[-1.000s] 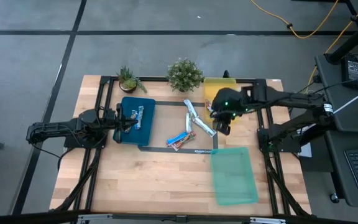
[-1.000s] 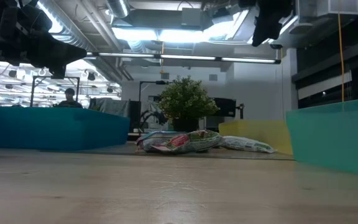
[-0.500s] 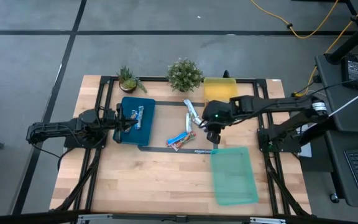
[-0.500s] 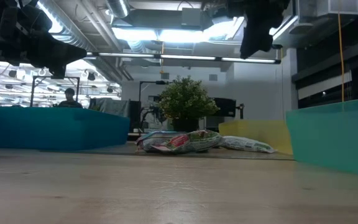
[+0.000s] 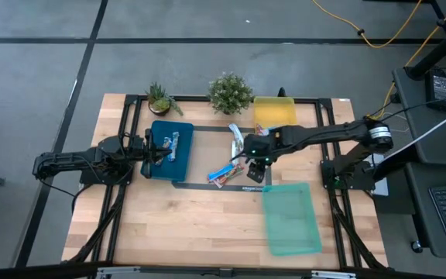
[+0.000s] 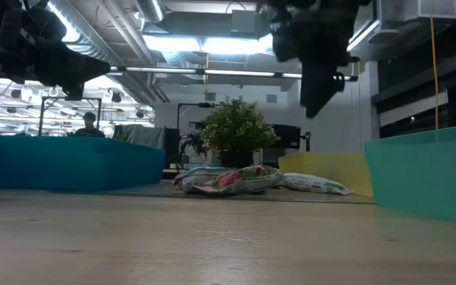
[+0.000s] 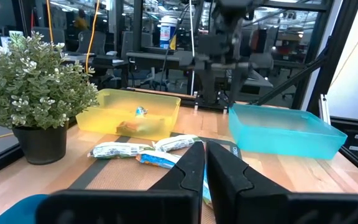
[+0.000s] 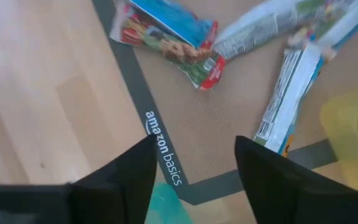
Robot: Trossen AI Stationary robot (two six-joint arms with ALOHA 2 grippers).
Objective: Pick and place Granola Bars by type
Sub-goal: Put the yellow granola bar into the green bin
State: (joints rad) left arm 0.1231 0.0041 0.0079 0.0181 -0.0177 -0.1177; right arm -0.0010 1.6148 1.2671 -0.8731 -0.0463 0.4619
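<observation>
Light falls evenly from overhead, so the pale wooden worktop [image 5: 192, 225] looks bright from above and the arms throw only soft, short shadows. At table height the ceiling lights [image 6: 212, 39] glare white and burn out their own edges, leaving the arms beneath as near-black silhouettes. The nearest planks there are smeared out of focus, while the potted plant [image 6: 236, 131] farther back stays fairly crisp. From the left wrist, the own fingers [image 7: 219, 171] loom dark and soft in the foreground, and the other arm behind is blurred. From the right wrist, the fingers [image 8: 272, 168] are dark and unsharp, and the bar wrappers [image 8: 166, 31] shine slightly.
</observation>
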